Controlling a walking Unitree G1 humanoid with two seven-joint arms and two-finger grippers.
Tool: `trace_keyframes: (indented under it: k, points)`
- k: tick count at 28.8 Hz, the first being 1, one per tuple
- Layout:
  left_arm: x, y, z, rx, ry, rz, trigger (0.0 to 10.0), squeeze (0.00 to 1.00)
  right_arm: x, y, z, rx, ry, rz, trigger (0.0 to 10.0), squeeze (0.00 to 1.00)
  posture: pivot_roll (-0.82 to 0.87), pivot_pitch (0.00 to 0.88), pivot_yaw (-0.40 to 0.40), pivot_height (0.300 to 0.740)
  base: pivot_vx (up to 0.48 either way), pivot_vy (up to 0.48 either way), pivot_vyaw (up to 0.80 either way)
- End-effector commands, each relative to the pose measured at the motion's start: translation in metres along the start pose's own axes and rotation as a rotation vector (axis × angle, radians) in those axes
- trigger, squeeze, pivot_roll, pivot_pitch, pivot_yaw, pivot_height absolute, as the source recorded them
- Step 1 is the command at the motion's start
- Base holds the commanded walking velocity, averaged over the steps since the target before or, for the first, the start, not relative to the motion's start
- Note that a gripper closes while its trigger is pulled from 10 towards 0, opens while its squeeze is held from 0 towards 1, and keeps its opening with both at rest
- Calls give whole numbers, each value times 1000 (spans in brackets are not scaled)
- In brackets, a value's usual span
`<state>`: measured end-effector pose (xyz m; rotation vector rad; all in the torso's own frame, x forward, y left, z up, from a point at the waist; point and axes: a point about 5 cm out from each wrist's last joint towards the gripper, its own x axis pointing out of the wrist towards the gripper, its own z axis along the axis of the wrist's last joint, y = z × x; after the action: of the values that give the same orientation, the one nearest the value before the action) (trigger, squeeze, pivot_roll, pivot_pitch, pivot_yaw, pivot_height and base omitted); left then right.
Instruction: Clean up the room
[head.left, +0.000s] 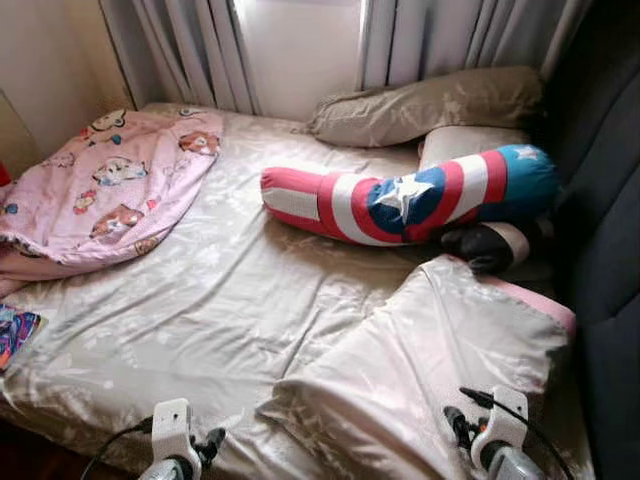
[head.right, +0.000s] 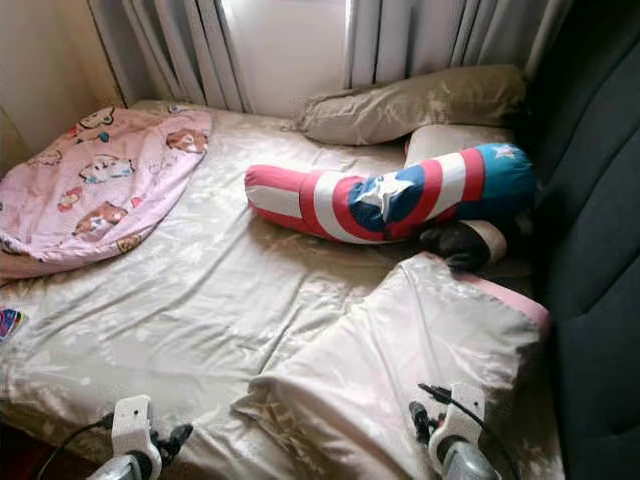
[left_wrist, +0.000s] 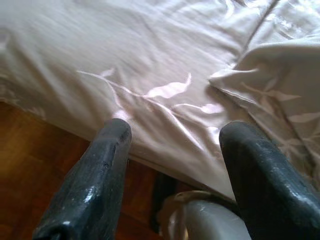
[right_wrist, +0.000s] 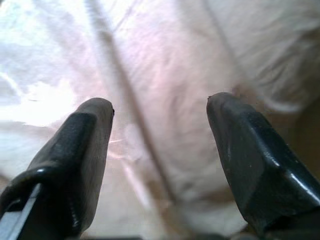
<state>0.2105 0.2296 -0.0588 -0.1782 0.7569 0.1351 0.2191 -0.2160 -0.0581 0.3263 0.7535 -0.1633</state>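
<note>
A bed with a shiny beige sheet lies before me. A folded beige quilt with a pink edge lies at its near right corner. A long red, white and blue star bolster lies across the middle right, with a dark plush beside it. A pink cartoon blanket is bunched at the far left. My left gripper is open over the bed's near edge. My right gripper is open just above the folded quilt.
Two beige pillows rest by the curtains at the head. A dark padded wall runs along the right. A colourful item lies at the bed's left edge. Wooden floor shows below the near edge.
</note>
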Motion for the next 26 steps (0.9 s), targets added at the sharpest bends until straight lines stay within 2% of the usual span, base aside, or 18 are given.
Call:
trace_keyframes:
  k: [1, 11, 17, 22, 26]
  points:
    - [0, 0, -3, 4, 17, -1, 10000, 0, -2, -5, -2, 0, 8, -17, 10000, 0, 86, 0, -5, 740, 0, 0, 0]
    - [-1, 1, -2, 5, 0, -4, 10000, 0, -2, -4, -1, 11, -22, -13, 10000, 0, 82, 0, 1, 740, 0, 0, 0]
    - [-1, 1, -1, 3, -15, 0, 10000, 0, -2, -6, 0, -59, -8, -32, 10000, 0, 84, 0, -3, 740, 0, 0, 0]
    - [-1, 1, 0, 5, -32, 3, 10000, 0, -2, -6, 0, -56, -12, -39, 10000, 0, 83, 0, -3, 720, 0, 0, 0]
    - [-2, 2, 1, 10, -52, -1, 10000, 0, -2, -6, 0, -51, -40, -29, 10000, 0, 80, 0, 1, 720, 0, 0, 0]
